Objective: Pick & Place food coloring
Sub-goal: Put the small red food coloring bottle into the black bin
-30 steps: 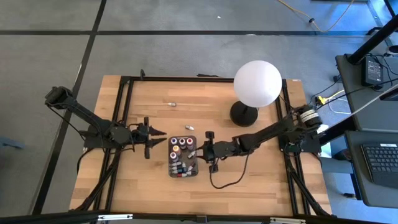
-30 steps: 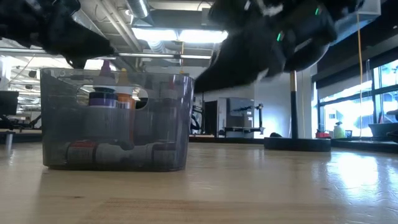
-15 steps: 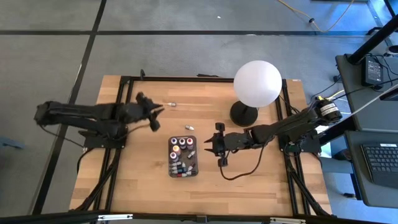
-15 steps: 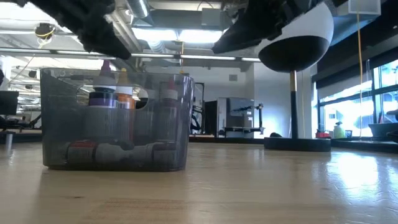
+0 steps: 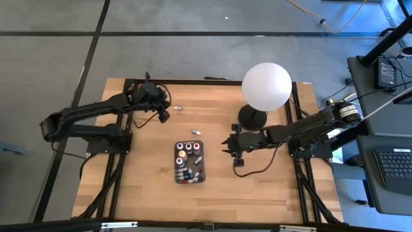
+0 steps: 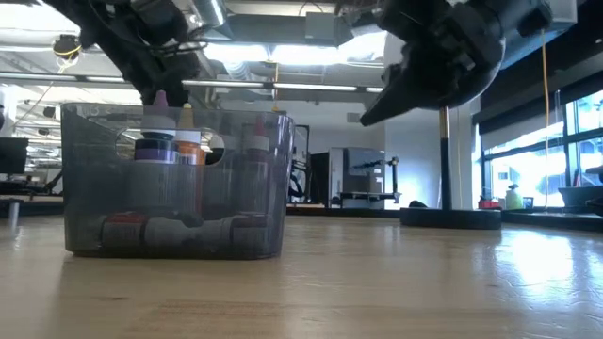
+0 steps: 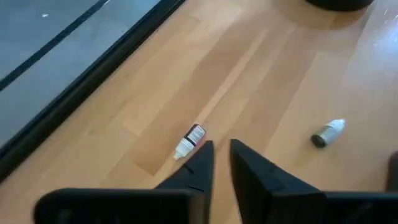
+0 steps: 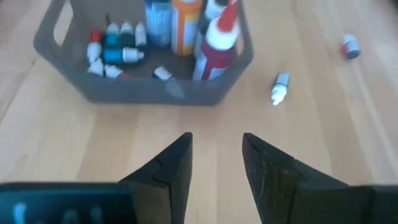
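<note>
High view over the wooden table (image 5: 148, 193): the left gripper (image 5: 165, 115) hangs near the far edge, just beside a small food coloring bottle (image 5: 177, 107) lying on its side on the bare wood. Left wrist view shows that same white-capped bottle (image 7: 189, 140) just ahead of the two dark fingertips (image 7: 202, 163), which stand a narrow gap apart with nothing between them; the bottle lies off to one side of the gap, close to one tip but not touching it. A second loose bottle (image 7: 327, 132) with a dark body lies well apart from them, and in the high view it sits (image 5: 196, 131) between the first bottle and the dark grey tray (image 5: 176, 169). The tray holds the other dropper bottles (image 5: 188, 151), some upright, some lying flat. The right gripper (image 5: 227, 143) hovers beside the tray on the lamp side, fingers moderately apart and empty, with the tray (image 8: 74, 79) ahead of them in the right wrist view. A white globe lamp (image 5: 266, 86) stands at the far right.
</note>
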Available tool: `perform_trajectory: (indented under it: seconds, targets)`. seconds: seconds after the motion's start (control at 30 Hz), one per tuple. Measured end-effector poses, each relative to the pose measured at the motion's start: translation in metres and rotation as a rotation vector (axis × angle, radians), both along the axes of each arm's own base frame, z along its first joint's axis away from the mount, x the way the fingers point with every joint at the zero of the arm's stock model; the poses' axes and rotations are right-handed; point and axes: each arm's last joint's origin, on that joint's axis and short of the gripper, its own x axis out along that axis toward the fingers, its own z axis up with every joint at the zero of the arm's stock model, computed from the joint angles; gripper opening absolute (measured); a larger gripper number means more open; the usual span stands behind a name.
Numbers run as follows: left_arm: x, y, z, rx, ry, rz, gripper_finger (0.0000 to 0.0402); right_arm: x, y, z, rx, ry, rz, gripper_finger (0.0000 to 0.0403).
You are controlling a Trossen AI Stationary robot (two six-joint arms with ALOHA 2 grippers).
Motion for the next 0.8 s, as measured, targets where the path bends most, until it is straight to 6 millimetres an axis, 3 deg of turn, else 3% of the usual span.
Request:
perform_trajectory:
  seconds: [0.2, 0.37, 0.8]
  targets:
    - [0.012, 0.014, -0.009, 0.108, 0.064, 0.003, 0.0049, -0.015, -0.005, -0.005, 0.001, -0.221, 0.028, 0.0143]
    - [0.018, 0.017, -0.017, 0.082, 0.076, -0.027, 0.0059, -0.021, -0.015, -0.013, 0.021, -0.336, 0.009, 0.0143]
    - [0.023, 0.022, -0.028, 0.082, 0.130, 0.137, 0.0197, -0.025, -0.016, -0.021, 0.148, -0.312, 0.027, 0.0143]
